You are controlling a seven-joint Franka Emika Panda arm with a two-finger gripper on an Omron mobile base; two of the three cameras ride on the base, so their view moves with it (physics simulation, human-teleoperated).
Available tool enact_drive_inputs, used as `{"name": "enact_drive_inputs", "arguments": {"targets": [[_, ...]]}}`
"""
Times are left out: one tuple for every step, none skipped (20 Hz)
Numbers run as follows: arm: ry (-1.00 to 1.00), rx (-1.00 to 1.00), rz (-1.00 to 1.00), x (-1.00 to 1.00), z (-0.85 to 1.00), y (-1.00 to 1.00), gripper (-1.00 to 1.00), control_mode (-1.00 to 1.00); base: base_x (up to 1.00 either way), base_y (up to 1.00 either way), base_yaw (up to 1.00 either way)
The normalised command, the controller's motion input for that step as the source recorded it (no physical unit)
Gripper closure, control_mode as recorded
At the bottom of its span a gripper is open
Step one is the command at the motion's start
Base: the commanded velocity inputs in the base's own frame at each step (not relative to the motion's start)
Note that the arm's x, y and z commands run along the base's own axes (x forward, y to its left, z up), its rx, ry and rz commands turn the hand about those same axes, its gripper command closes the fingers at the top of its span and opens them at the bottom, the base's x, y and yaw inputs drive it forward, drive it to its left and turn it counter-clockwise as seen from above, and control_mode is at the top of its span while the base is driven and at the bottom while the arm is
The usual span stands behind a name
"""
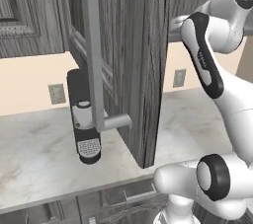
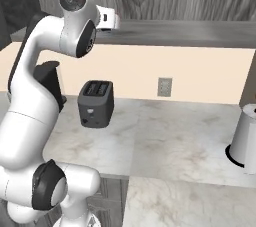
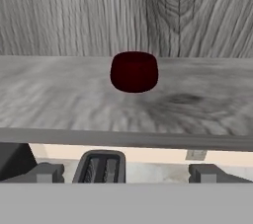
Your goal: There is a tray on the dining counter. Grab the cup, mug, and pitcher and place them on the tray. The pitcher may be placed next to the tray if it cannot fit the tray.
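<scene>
Your pincer [image 3: 126, 172] sits spread wide and empty at the cabinet shelf's [image 3: 59, 99] front edge, toaster [image 3: 100, 167] on the bench below. The mug [image 3: 134, 71], dark red, stands upright mid-shelf, well back from the fingertips [image 3: 45, 172]. It looks rigid, light and probably slick; handle hidden, so clamp across the round body.

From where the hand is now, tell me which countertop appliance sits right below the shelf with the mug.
The dark two-slot toaster, under the shelf edge beneath the dark red mug. The black coffee machine stands behind the open cabinet door; the white paper towel roll sits far right.
</scene>
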Motion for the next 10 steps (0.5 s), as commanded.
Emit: {"name": "enact_drive_inputs", "arguments": {"targets": [[0.0, 0.0, 0.0, 0.07, 0.05, -0.01, -1.0, -1.0, 0.0, 0.0, 0.0], [0.0, 0.0, 0.0, 0.11, 0.06, 0.0, -1.0, -1.0, 0.0, 0.0, 0.0], [0.0, 0.0, 0.0, 0.12, 0.01, -0.02, -1.0, -1.0, 0.0, 0.0, 0.0], [0.0, 0.0, 0.0, 0.11, 0.01, -0.03, -1.0, -1.0, 0.0, 0.0, 0.0], [0.0, 0.0, 0.0, 0.15, 0.0, 0.0, -1.0, -1.0, 0.0, 0.0, 0.0], [0.0, 0.0, 0.0, 0.22, 0.0, 0.0, -1.0, -1.0, 0.0, 0.0, 0.0], [0.0, 0.0, 0.0, 0.25, 0.0, 0.0, -1.0, -1.0, 0.0, 0.0, 0.0], [0.0, 0.0, 0.0, 0.26, 0.0, 0.0, -1.0, -1.0, 0.0, 0.0, 0.0], [0.0, 0.0, 0.0, 0.23, 0.0, 0.0, -1.0, -1.0, 0.0, 0.0, 0.0], [0.0, 0.0, 0.0, 0.31, 0.0, 0.0, -1.0, -1.0, 0.0, 0.0, 0.0]]}}
